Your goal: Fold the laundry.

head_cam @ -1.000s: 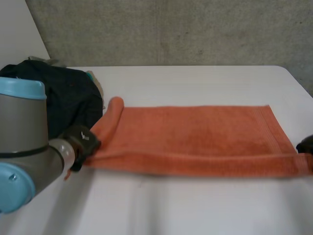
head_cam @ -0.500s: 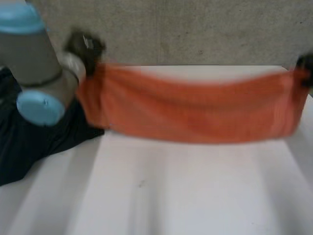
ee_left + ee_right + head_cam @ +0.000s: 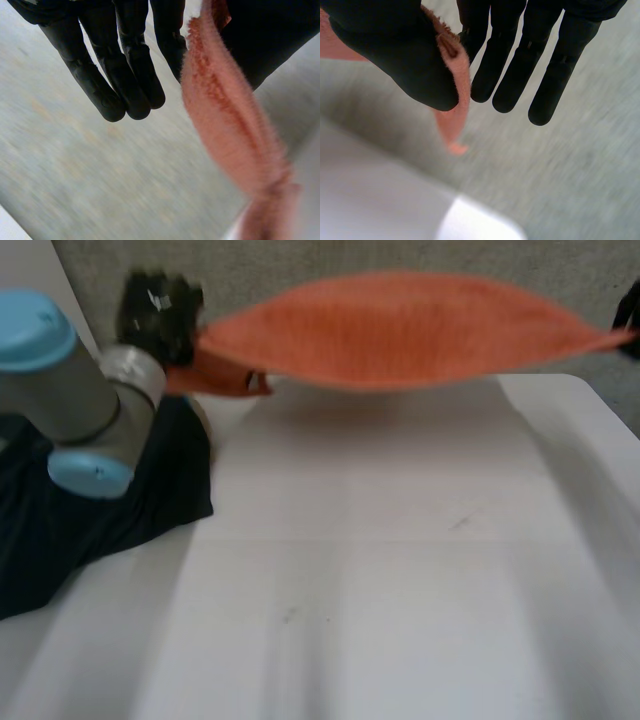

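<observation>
Aloft, the orange towel (image 3: 400,330) stretches from left hand (image 3: 115,65) to right hand (image 3: 512,70).
Each hand pinches one end between thumb and straight fingers; dark clothes (image 3: 100,500) lie below the left hand.

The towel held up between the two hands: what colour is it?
The towel is plain orange, without pattern; the head view shows it best.

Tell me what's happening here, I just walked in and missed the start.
The robot is holding a fuzzy orange terry towel in the air above the white table, stretched between its hands. The left robot hand pinches one end and the right robot hand pinches the other. A heap of dark clothing lies on the table by the left arm.
</observation>
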